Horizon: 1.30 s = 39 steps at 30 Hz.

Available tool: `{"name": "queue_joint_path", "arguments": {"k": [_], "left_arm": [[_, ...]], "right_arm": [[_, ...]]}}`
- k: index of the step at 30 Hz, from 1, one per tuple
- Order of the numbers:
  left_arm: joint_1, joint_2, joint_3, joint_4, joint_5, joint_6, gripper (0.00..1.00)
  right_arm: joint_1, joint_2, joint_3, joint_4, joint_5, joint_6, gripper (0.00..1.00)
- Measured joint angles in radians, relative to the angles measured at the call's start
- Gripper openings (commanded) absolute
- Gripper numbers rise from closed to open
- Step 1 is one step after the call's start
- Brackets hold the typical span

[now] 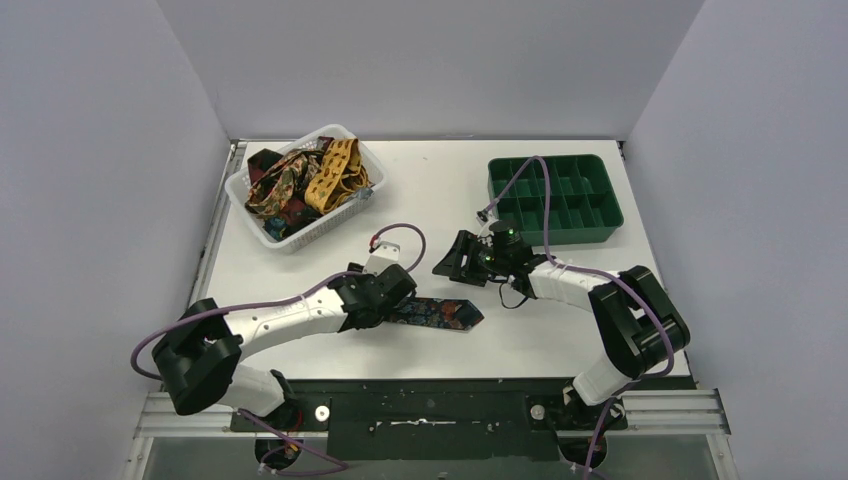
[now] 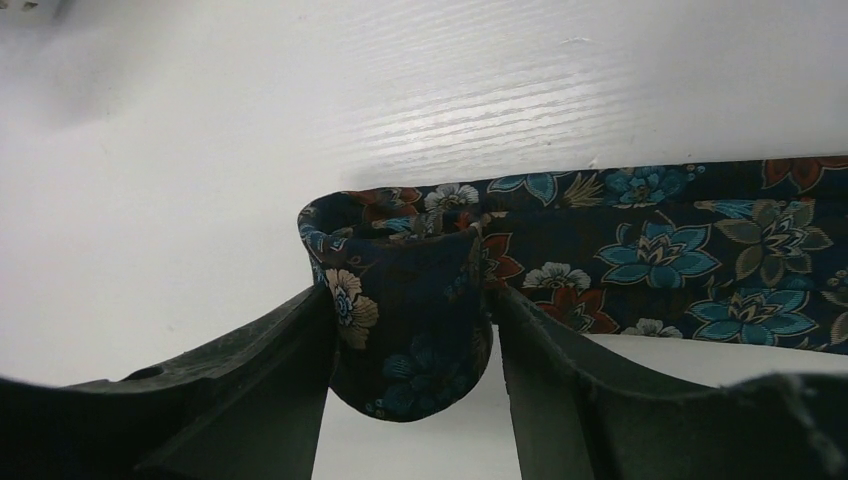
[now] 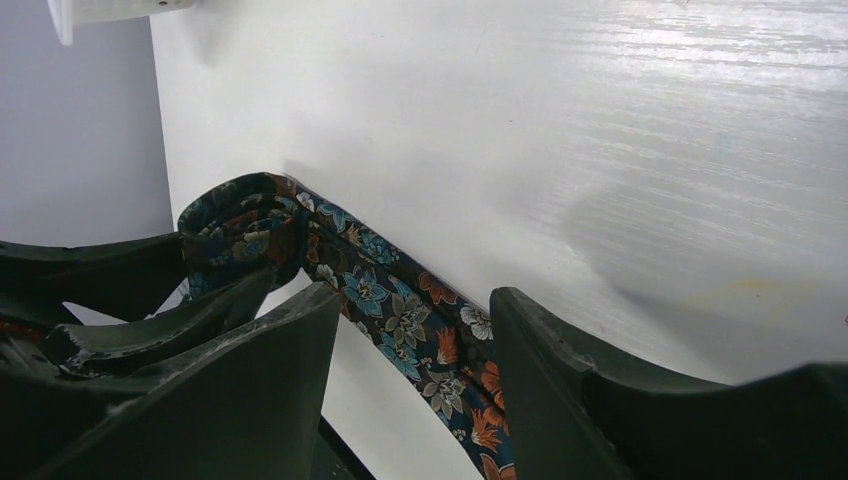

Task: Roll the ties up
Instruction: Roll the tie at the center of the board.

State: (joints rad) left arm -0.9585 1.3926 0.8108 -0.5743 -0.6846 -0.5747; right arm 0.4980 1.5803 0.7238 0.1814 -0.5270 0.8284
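Floral tie: the dark floral tie [image 1: 445, 314] lies flat on the white table [image 1: 440, 190], near the front edge at centre. Its pointed end faces the right arm's side. The other end runs in under the left arm's wrist.
Folded end: in the left wrist view that end is turned over into a small upright loop. The rest of the strip runs off flat to the right.
Left gripper: the left gripper [image 2: 412, 305] is opening around the loop. The fabric is still between the jaws.
Right gripper: the right gripper [image 3: 415, 298] is released, its jaws apart with nothing held. It is just beyond the tie, close to the pointed end and clear of the fabric. It hangs above the table.
Other ties: a white basket [image 1: 290, 238] at the far left holds a tangled heap. A mustard-yellow tie [image 1: 335, 175] is draped on top, with dark red and brown ties [image 1: 275, 190] beside it.
Tray: a green compartment tray [image 1: 600, 232] stands at the far right. A purple cable [image 1: 545, 190] from the right arm passes over it.
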Motion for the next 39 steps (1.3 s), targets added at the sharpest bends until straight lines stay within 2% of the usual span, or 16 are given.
{"name": "queue_joint_path", "arguments": {"k": [17, 23, 27, 31, 39], "left_arm": [[-0.001, 0.058, 0.020, 0.175, 0.253, 0.015, 0.64], [-0.001, 0.038, 0.020, 0.204, 0.294, 0.010, 0.67], [0.005, -0.053, 0.019, 0.206, 0.303, 0.002, 0.71], [0.037, -0.210, 0.002, 0.230, 0.306, -0.016, 0.74], [0.230, -0.449, -0.161, 0.263, 0.375, -0.087, 0.85]], "right_arm": [[0.000, -0.002, -0.001, 0.000, -0.016, 0.000, 0.61], [0.000, -0.002, -0.001, 0.001, -0.037, 0.000, 0.61], [0.000, -0.002, -0.001, 0.007, -0.054, 0.001, 0.62], [0.006, -0.002, -0.001, 0.027, -0.076, 0.006, 0.63], [0.087, 0.001, 0.030, 0.015, -0.072, -0.009, 0.68]]}}
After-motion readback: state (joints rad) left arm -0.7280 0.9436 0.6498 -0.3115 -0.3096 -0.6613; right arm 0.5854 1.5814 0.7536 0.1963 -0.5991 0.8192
